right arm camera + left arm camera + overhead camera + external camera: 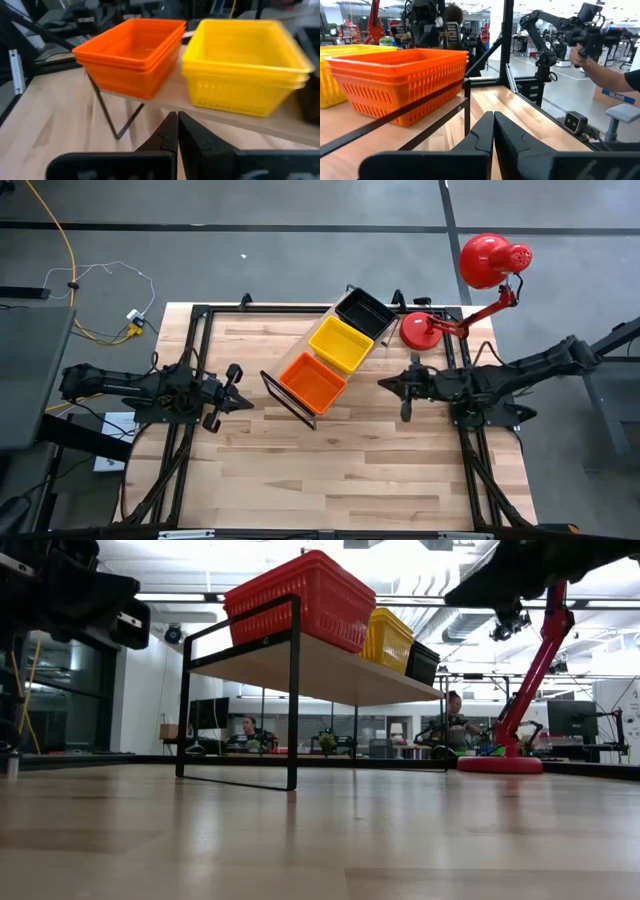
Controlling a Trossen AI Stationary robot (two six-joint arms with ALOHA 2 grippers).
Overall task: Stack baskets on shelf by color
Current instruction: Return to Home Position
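Note:
The shelf [287, 396] stands slantwise at the table's middle and far part, a light-wood board [330, 670] on black wire legs. On it sit nested orange baskets [312, 380] at its near end, nested yellow baskets [341, 343] in the middle and a black basket [365, 312] at its far end. My left gripper [235, 387] hovers left of the shelf, shut [493, 131] and empty, facing the orange baskets [400, 80]. My right gripper [390, 383] hovers right of the shelf, shut [177, 131] and empty, facing the orange [132, 50] and yellow baskets [245, 62].
A red desk lamp [470, 290] stands on the table's far right corner, its base [418, 330] close to the black basket. Bare wood-plank tabletop [330, 470] spans the near half. People sit at desks in the room beyond [455, 715]; a person's arm [605, 75] shows off the table.

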